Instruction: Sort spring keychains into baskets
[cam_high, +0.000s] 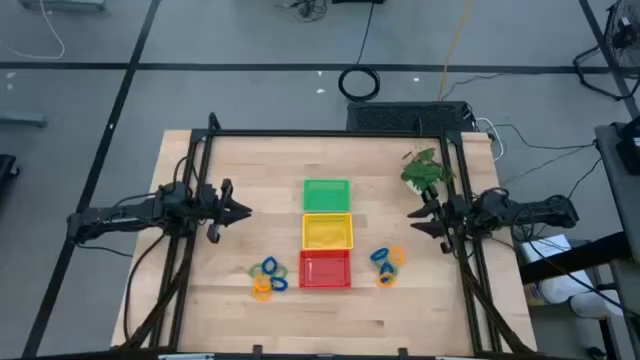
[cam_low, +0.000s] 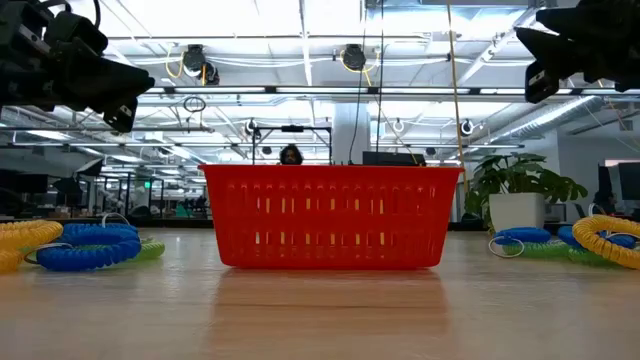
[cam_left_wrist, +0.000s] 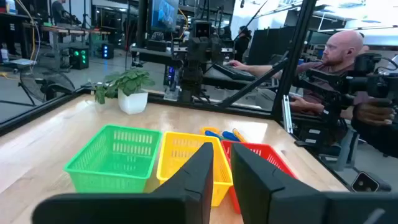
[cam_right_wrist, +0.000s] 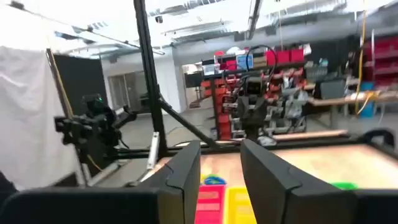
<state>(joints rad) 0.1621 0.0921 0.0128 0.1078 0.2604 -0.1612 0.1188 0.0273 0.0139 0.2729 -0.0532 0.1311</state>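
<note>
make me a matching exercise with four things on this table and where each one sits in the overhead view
Things:
1. green basket
2. red basket
3. yellow basket
4. potted plant

Places:
A. middle of the basket row
B. near the table's far right corner
C. far end of the basket row
D. near end of the row, between the two keychain piles

Pairs: 1-C, 2-D, 3-A, 4-B

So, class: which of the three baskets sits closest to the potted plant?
The green basket, at the row's far end; yellow sits in the middle, red farthest from the plant.
</note>
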